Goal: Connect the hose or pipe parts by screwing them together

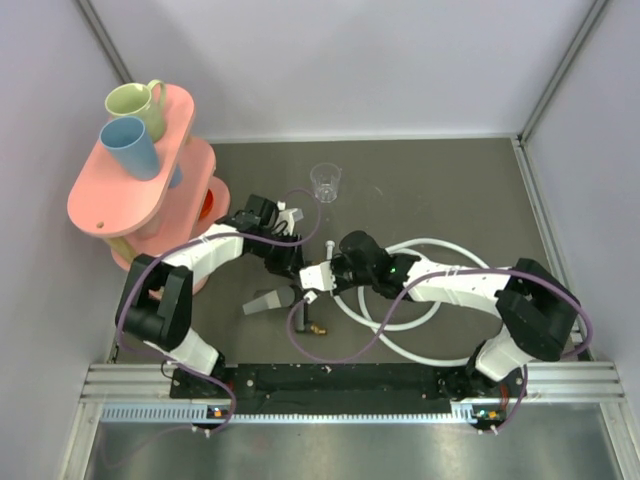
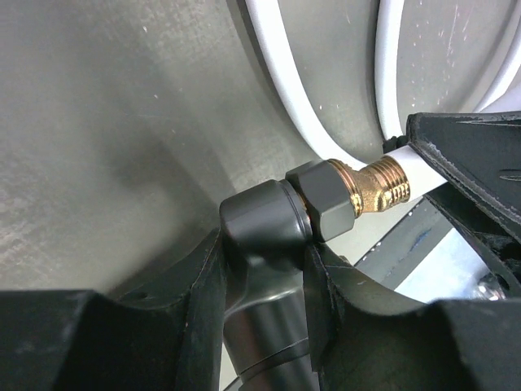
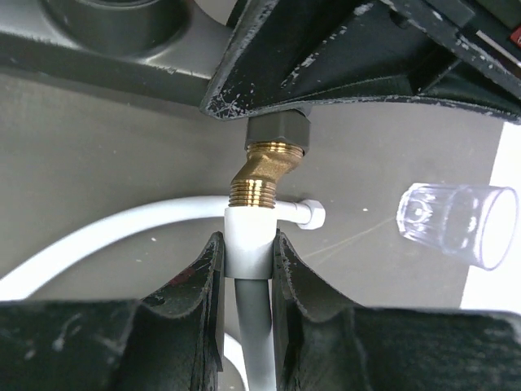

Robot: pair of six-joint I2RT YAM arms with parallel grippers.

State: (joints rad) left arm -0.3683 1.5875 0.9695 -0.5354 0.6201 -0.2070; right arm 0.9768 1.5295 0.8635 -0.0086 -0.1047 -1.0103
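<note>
My left gripper (image 2: 264, 248) is shut on the body of the black fitting (image 2: 262, 220). The fitting's brass threaded tip (image 2: 381, 183) points at the hose's white end connector (image 2: 413, 167) and touches its mouth. My right gripper (image 3: 248, 244) is shut on that white connector (image 3: 248, 236), directly under the brass thread (image 3: 259, 183) and the black nut (image 3: 277, 130). The threads are still bare outside the connector. From above, both grippers meet at mid table, left (image 1: 290, 265) and right (image 1: 322, 276), with the white hose (image 1: 420, 318) looped under the right arm.
The hose's other end connector (image 3: 310, 214) lies just behind the joint. A clear plastic cup (image 1: 326, 182) stands farther back. A pink rack (image 1: 110, 200) with mugs fills the left. A grey wedge-shaped object (image 1: 262, 302) and a small brass piece (image 1: 318, 328) lie near the front.
</note>
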